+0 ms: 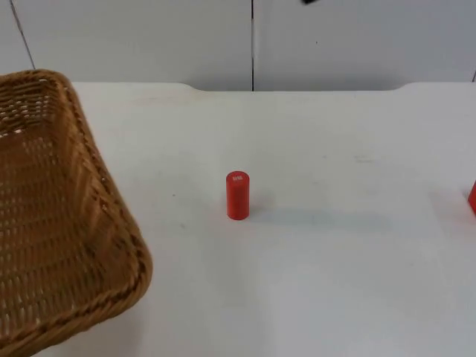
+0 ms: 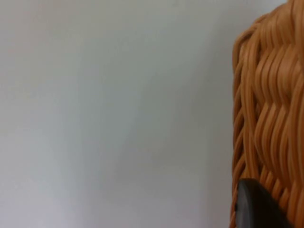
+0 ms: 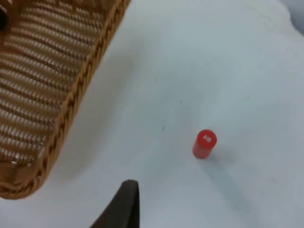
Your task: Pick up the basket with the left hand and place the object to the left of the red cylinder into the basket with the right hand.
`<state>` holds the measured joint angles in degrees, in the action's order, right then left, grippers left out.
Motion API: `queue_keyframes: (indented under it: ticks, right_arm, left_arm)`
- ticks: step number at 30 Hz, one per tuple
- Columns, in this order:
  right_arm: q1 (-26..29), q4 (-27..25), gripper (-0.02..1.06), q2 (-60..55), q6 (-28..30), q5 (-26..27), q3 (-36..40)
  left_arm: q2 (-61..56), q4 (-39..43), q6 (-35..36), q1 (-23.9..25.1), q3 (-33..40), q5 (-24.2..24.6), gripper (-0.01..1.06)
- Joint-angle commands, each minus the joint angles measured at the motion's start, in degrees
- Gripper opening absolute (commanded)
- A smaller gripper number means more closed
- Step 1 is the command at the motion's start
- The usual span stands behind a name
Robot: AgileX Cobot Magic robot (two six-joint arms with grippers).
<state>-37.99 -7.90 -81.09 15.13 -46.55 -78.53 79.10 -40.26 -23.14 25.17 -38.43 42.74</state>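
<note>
One wicker basket (image 1: 59, 223) and one red cylinder (image 1: 237, 195) can be counted at the white desk (image 1: 335, 282). A second red shape (image 1: 472, 198) is cut off at the desk's right edge in the top view; what it is cannot be told from that sliver.

The basket is held up above the left side of the desk, its woven brown rim tilted up toward the camera, well apart from the cylinder. The cylinder stands upright near the middle of the desk, a small pale mark on its top face, and throws a soft shadow to its right. Between the basket and the cylinder the desk is bare.

The left hand (image 2: 259, 209) has a black fingertip pressed against the basket's woven wall; it seems to be clamped on the rim, though only that one fingertip is in view. Of the right hand (image 3: 124, 206) one dark fingertip hangs above the desk, between the basket's corner and the cylinder; whether its fingers are apart or together cannot be told.

The desk top is plain and matt, ending at a grey partition wall (image 1: 149, 37) with a dark vertical seam.
</note>
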Motion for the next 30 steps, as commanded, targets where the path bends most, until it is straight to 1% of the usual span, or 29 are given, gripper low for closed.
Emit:
queue_keyframes:
  ticks: [1, 3, 4, 6, 7, 8, 13, 14, 16, 18, 19, 23, 25, 26, 28, 29, 30]
  right_arm:
    - [0.2, 0.5, 1.05, 2.5, -0.4, 0.9, 0.4]
    - [0.2, 0.5, 1.05, 4.3, -0.4, -0.1, 0.4]
    - [0.2, 0.5, 1.05, 4.3, -0.4, -0.1, 0.4]
    - [0.2, 0.5, 1.05, 5.9, -0.6, -1.7, 0.4]
    - [0.2, 0.5, 1.05, 6.7, -0.6, -2.6, 0.4]
    - [0.2, 0.5, 1.05, 6.7, -0.6, -2.6, 0.4]
    - [0.2, 0.5, 1.05, 10.5, -1.8, -5.1, 0.4]
    - [0.2, 0.5, 1.05, 10.5, -1.8, -5.1, 0.4]
    - [0.2, 0.5, 1.05, 11.8, -2.1, -5.1, 0.4]
    - [0.2, 0.6, 1.05, 13.0, -2.1, -5.1, 0.4]
    - [0.2, 1.5, 1.05, 13.9, -2.7, -5.1, 0.4]
    - [0.2, 3.1, 1.05, 15.1, -4.2, -5.1, 0.4]
    - [0.2, 4.5, 1.05, 15.6, -4.9, -5.1, 0.4]
    - [0.2, 4.5, 1.05, 15.6, -4.9, -5.1, 0.4]
    - [0.2, 4.8, 1.05, 15.7, -5.5, -5.1, 0.4]
    - [0.2, 4.8, 1.05, 15.7, -5.5, -5.1, 0.4]
    - [0.2, 4.8, 1.05, 15.7, -5.5, -5.1, 0.4]
  left_arm:
    - [2.5, -3.1, 0.0, -2.8, -2.2, 0.0, 0.0]
    - [6.4, -3.1, -0.7, -6.1, -4.6, -1.7, 0.0]
    - [6.4, -3.1, -0.7, -6.1, -4.6, -1.7, 0.0]
    - [10.5, -2.8, -1.4, -8.6, -7.3, -3.0, 0.0]
    - [13.0, -2.7, -2.4, -9.7, -9.2, -3.1, 0.0]
    - [13.0, -2.7, -2.4, -9.7, -9.2, -3.1, 0.0]
    - [25.3, -1.4, -4.2, -14.1, -19.0, -2.7, 0.0]
    - [25.3, -1.4, -4.2, -14.1, -19.0, -2.7, 0.0]
    - [31.0, -1.0, -5.9, -15.3, -23.5, -2.7, 0.0]
    - [33.6, -1.0, -6.7, -15.8, -25.6, -2.7, 0.0]
    - [36.1, -1.1, -8.0, -16.0, -27.5, -2.7, 0.0]
    - [38.7, -1.1, -9.2, -16.0, -29.2, -2.7, 0.0]
    - [39.7, -1.0, -9.8, -16.0, -29.3, -4.6, 0.0]
    - [39.7, -1.0, -9.8, -16.0, -29.3, -4.6, 0.0]
    - [39.8, -1.1, -11.4, -16.0, -29.3, -4.9, 0.04]
    - [39.8, -1.1, -11.8, -16.0, -29.3, -5.1, 0.1]
    - [39.8, -1.1, -11.8, -16.0, -29.3, -5.1, 0.1]
